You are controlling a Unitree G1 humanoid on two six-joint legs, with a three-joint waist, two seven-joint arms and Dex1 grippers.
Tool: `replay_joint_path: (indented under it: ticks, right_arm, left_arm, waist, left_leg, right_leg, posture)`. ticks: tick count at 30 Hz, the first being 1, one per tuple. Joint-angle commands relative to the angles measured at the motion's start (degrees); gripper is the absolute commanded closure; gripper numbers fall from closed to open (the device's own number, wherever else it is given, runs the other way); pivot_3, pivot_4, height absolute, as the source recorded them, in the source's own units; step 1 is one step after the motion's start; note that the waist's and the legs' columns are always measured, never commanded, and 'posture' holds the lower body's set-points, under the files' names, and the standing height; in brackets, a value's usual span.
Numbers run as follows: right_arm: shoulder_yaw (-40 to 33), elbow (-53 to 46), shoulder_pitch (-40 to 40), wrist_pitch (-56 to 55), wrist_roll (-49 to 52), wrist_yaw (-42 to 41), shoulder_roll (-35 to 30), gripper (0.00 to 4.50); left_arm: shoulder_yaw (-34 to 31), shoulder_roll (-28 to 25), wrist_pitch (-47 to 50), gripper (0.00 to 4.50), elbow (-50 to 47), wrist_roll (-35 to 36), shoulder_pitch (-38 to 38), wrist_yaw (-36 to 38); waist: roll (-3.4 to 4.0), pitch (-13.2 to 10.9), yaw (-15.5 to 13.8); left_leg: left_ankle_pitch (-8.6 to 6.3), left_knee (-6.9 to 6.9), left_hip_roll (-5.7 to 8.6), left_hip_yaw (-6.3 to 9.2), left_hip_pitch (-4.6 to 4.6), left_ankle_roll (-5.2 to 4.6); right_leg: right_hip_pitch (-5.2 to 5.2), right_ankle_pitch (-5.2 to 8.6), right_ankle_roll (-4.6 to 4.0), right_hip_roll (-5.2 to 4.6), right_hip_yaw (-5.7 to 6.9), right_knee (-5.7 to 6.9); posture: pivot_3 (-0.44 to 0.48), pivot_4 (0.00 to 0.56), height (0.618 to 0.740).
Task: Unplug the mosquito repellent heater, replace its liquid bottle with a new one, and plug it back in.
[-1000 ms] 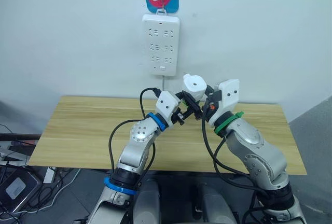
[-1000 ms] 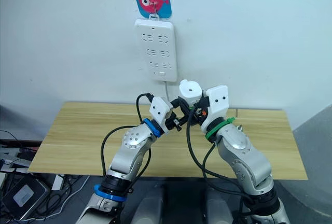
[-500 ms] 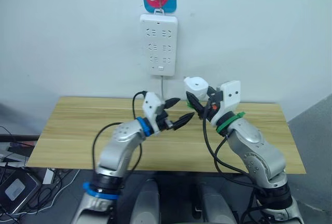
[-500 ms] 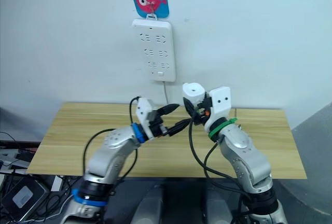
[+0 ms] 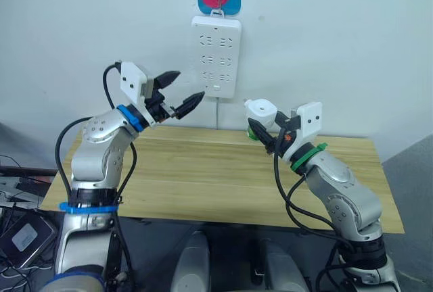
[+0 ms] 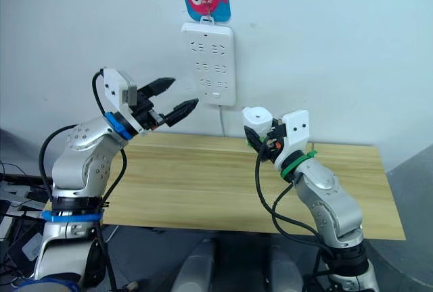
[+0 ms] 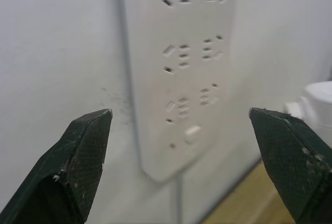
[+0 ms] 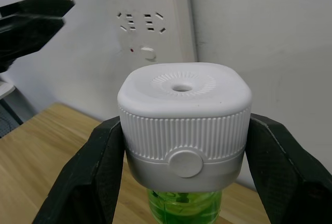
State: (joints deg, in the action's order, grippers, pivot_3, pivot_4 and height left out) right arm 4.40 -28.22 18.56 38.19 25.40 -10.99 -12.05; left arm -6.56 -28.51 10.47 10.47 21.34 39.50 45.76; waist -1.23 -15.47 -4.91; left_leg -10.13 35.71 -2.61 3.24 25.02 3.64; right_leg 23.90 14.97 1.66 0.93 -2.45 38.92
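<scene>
My right end effector (image 5: 270, 134) clamps the mosquito repellent heater (image 8: 184, 122) above the table (image 5: 203, 177), my left end effector (image 5: 181, 92) spread empty beside the power strip (image 5: 216, 56); misaligned prongs could jam.

The mosquito repellent heater (image 8: 184, 125) is a small rounded white unit with a ribbed band round its side, a round button on the front and a vent hole ringed by fine ridges in its top. It sits upright in the air above the table's far edge, at about four o'clock from the wall strip. A translucent green bottle (image 8: 185, 206) hangs screwed in beneath it (its lower part is out of sight).
</scene>
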Motion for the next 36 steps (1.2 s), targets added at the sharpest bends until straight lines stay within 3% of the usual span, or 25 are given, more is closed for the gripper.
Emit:
replay_joint_path:
  ticks: [1, 13, 21, 24, 32, 36]
  right_arm:
    - [-0.59, -4.19, 0.84, 0.70, 0.75, 0.46, 0.58, 1.48]
    - [-3.34, -8.26, 0.11, 4.43, 0.90, 3.43, 0.74, 1.48]
    - [-2.91, -10.21, 0.11, 6.02, 1.37, 4.69, 1.96, 1.48]
    - [-2.30, -10.74, 0.46, 7.25, 1.33, 5.13, 2.27, 1.48]
    - [-2.72, -11.86, 4.23, 10.31, 1.93, 8.24, 5.93, 1.48]
    - [-2.63, -11.66, 6.48, 10.93, 1.60, 8.91, 7.12, 1.48]
  left_arm:
    - [1.77, 1.53, -6.08, 0.00, 6.53, -2.21, 4.51, 2.42]
    - [3.42, 7.28, -17.31, 0.00, 26.31, -5.97, 14.16, 6.64]
    - [3.04, 7.47, -8.90, 0.00, 25.78, -1.02, 16.22, 15.95]
    - [2.04, 6.90, -4.39, 0.57, 25.38, 0.63, 16.39, 17.07]
    - [0.64, 6.09, 4.73, 3.08, 24.31, 3.53, 17.37, 19.53]
    - [0.89, 6.02, 7.50, 3.20, 23.85, 3.68, 17.39, 20.13]
  waist:
    - [0.00, 0.00, -0.01]
    - [-0.03, -0.04, 0.44]
    - [-0.07, -0.08, 0.58]
    - [-0.07, -0.08, 0.87]
    - [-0.07, -0.08, 1.82]
    - [-0.07, -0.07, 1.87]
  left_leg:
    - [0.00, -0.01, 0.01, -0.01, 0.07, 0.00]
    - [-0.01, 0.00, 0.01, 0.02, 0.37, -0.02]
    - [-0.01, 0.16, 0.06, 0.10, 0.53, -0.01]
    - [-0.01, 0.10, 0.04, 0.14, 0.53, -0.02]
    - [-0.01, 0.08, 0.03, 0.22, 0.56, -0.02]
    - [0.00, 0.10, 0.04, 0.24, 0.56, -0.02]
  right_leg:
    - [0.07, 0.01, 0.01, 0.00, -0.01, 0.00]
    - [0.32, 0.01, 0.02, 0.01, 0.02, 0.01]
    - [0.32, -0.01, 0.06, -0.01, 0.08, -0.02]
    - [0.36, 0.00, 0.06, 0.00, 0.11, -0.01]
    - [0.38, 0.02, 0.06, 0.01, 0.18, 0.02]
    - [0.38, 0.02, 0.07, 0.01, 0.20, 0.04]
  posture:
    - [0.276, 0.281, 0.740]
    - [0.209, 0.276, 0.740]
    - [0.206, 0.274, 0.740]
    - [0.204, 0.270, 0.740]
    - [0.196, 0.255, 0.740]
    - [0.192, 0.252, 0.740]
